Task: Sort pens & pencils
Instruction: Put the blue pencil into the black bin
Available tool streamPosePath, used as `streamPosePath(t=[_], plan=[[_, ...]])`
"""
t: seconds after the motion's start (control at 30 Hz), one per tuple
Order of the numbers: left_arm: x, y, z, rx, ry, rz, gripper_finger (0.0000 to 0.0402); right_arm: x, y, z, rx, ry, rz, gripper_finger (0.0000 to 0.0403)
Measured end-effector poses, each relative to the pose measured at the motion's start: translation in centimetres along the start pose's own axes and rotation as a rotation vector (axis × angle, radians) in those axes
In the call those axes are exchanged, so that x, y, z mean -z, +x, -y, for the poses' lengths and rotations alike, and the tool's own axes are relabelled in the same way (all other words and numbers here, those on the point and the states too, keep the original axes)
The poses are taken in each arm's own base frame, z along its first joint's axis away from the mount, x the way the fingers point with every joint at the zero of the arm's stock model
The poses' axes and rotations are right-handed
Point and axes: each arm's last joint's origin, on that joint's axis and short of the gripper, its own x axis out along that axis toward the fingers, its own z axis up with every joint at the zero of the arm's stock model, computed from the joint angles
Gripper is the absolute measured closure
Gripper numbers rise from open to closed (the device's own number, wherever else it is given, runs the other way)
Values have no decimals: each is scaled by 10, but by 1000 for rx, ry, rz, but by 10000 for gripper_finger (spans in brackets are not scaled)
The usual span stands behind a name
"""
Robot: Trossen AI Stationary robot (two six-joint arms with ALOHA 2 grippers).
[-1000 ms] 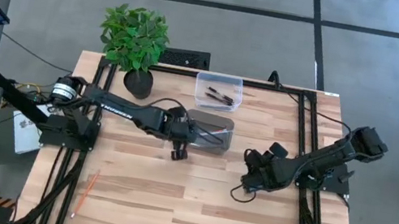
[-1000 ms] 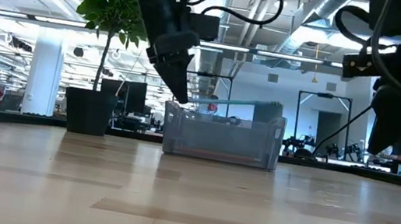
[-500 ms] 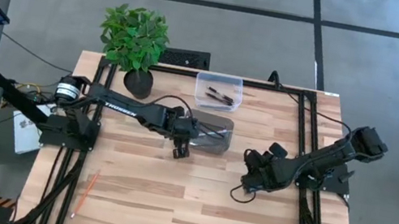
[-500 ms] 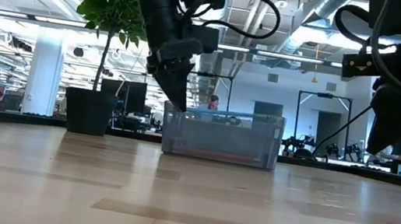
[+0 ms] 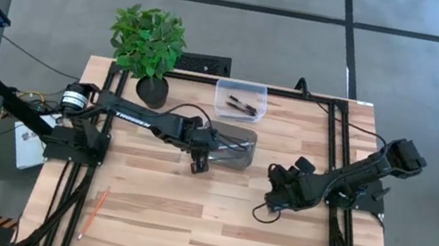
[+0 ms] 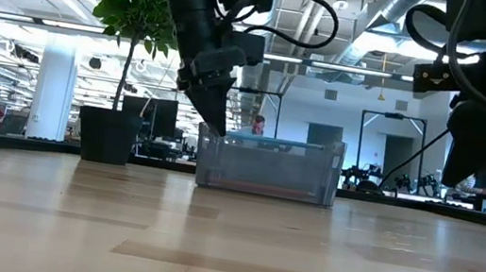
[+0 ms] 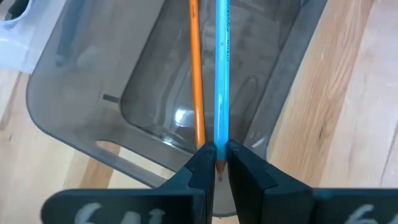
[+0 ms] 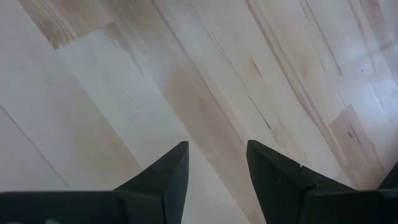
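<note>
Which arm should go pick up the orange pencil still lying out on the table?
Left, probably: the orange pencil lies near its base. But the left gripper holds the blue pencil over the grey bin.

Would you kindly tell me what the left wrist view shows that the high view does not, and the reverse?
Only the left wrist view shows the left hand shut on the light blue pencil, with an orange pencil lying in the grey bin. Only the high view shows the right hand waiting over bare table, another orange pencil near the front left, the clear bin with black pens, and the plant. Both show the grey bin and the wooden table.
</note>
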Motion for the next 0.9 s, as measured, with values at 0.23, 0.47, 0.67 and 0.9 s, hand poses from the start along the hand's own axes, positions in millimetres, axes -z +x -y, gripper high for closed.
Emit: streamPosePath(t=[0.23, 0.47, 0.67, 0.9], plan=[[0, 0, 0, 0, -3, 0, 372, 0, 0, 0, -1, 0, 0, 216], [0, 0, 0, 0, -4, 0, 372, 0, 0, 0, -2, 1, 2, 217], [0, 0, 0, 0, -4, 0, 372, 0, 0, -1, -6, 4, 5, 216], [0, 0, 0, 0, -4, 0, 372, -1, 0, -1, -13, 8, 10, 217]])
